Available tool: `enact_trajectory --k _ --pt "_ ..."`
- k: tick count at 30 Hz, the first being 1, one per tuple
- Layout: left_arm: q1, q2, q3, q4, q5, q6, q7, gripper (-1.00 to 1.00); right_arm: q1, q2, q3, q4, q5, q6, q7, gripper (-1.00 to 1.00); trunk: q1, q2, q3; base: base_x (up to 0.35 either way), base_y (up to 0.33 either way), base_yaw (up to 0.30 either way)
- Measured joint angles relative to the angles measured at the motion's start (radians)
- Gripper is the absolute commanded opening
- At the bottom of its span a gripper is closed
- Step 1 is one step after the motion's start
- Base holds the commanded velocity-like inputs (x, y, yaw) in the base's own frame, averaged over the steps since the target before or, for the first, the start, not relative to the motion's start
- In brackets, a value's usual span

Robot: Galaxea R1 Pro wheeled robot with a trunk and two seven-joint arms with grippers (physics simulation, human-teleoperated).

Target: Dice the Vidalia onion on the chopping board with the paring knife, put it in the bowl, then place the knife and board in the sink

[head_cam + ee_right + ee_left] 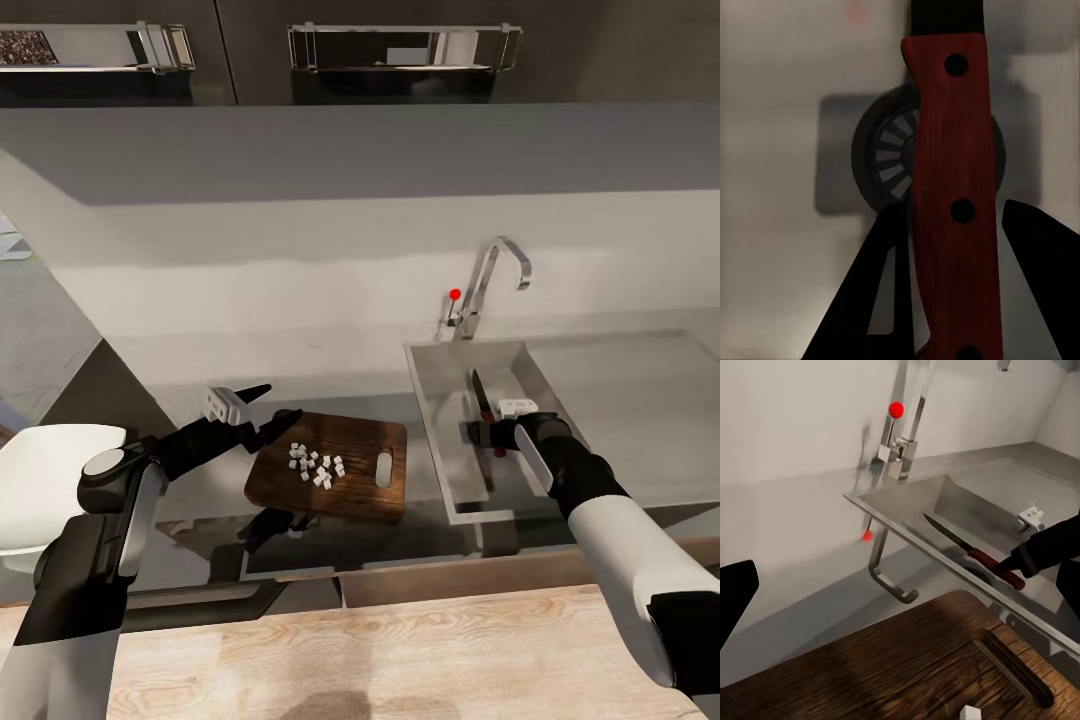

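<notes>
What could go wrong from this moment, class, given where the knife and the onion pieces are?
1. The right gripper holds the paring knife over the sink; released from there, it may drop hard onto the drain.
2. The diced onion lies on the chopping board, not in the bowl; moving the board now could spill it.

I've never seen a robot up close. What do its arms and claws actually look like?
Both arms wear smooth white shells over the upper part, turning black at the joints and wrists. The left arm has a grey round joint cap. Each ends in a black two-fingered claw: the left claw carries a small white block, as does the right claw.
</notes>
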Motion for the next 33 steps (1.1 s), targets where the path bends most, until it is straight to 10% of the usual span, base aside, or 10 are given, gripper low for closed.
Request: enact_trajectory --k 33 --pt "0.000 -0.002 -0.002 0.000 0.000 0.000 0.000 1.00 0.003 0.003 0.004 0.018 0.001 0.000 0.000 -1.00 0.000 0.000 0.000 0.000 0.000 0.000"
